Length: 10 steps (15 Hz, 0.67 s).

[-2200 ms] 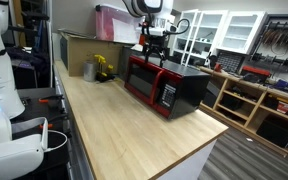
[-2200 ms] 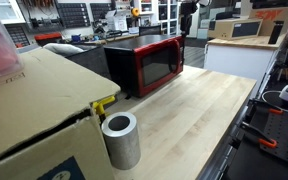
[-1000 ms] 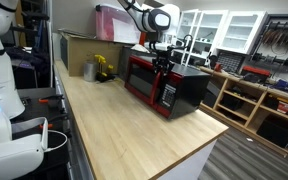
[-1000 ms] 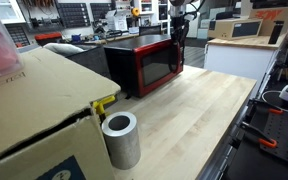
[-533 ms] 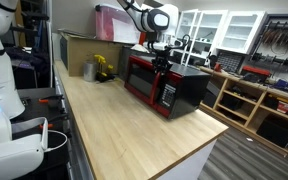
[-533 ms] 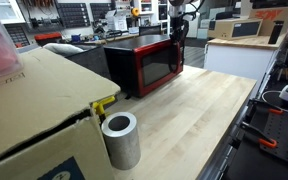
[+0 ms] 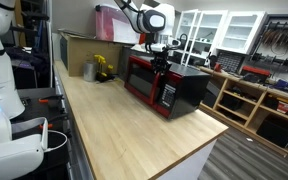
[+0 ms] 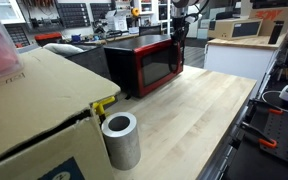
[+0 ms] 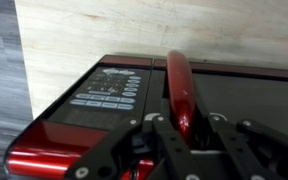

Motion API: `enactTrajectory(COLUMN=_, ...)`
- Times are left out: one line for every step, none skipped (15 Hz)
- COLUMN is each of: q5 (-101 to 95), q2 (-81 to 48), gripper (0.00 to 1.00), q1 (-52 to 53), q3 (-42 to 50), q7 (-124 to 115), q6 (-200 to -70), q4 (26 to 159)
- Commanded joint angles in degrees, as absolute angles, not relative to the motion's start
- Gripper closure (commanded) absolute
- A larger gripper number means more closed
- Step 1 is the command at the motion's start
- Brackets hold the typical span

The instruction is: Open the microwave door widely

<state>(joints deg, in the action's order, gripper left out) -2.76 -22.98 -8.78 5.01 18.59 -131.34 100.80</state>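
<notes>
Hand sits over the microwave, fingers gripping the red handle of the door.

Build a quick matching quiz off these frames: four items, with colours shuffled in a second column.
Items:
1. door
2. cylinder
3. box
4. counter

Colours:
a. brown
b. red frame, dark window
c. light wood
d. grey

Pairs: 1-b, 2-d, 3-a, 4-c
</notes>
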Motion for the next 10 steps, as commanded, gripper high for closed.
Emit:
enactTrajectory(q5=-4.4, q2=-16.0, gripper=0.94, q1=-8.3, q3=4.2, q7=19.2, q6=-134.8, q4=111.3)
enactTrajectory(q5=-4.4, q2=-15.3, gripper=0.94, q1=-8.2, q3=4.2, q7=19.1, q6=-136.2, q4=112.7)
enactTrajectory(q5=-4.5, q2=-14.5, gripper=0.94, q1=-8.2, q3=4.2, q7=19.0, q6=-137.8, q4=114.4)
enactTrajectory(q5=-4.6, q2=-13.9, gripper=0.94, q1=-8.2, q3=4.2, q7=18.9, q6=-139.2, q4=115.7)
enactTrajectory(q5=-4.5, q2=-13.1, gripper=0.94, q1=-8.1, q3=4.2, q7=18.8, q6=-140.8, q4=117.3)
enactTrajectory(q5=-4.5, q2=-12.4, gripper=0.94, q1=-8.2, q3=4.2, q7=18.9, q6=-142.1, q4=118.8)
enactTrajectory(q5=-4.3, q2=-11.6, gripper=0.94, q1=-8.2, q3=4.1, q7=18.9, q6=-143.2, q4=120.4)
enactTrajectory(q5=-4.4, q2=-10.5, gripper=0.94, q1=-8.1, q3=4.1, q7=18.8, q6=-142.9, q4=122.1)
enactTrajectory(q5=-4.9, q2=-9.0, gripper=0.94, q1=-7.9, q3=4.1, q7=18.7, q6=-142.9, q4=124.6)
enactTrajectory(q5=-5.2, q2=-7.4, gripper=0.94, q1=-7.8, q3=4.1, q7=18.6, q6=-143.1, q4=126.7)
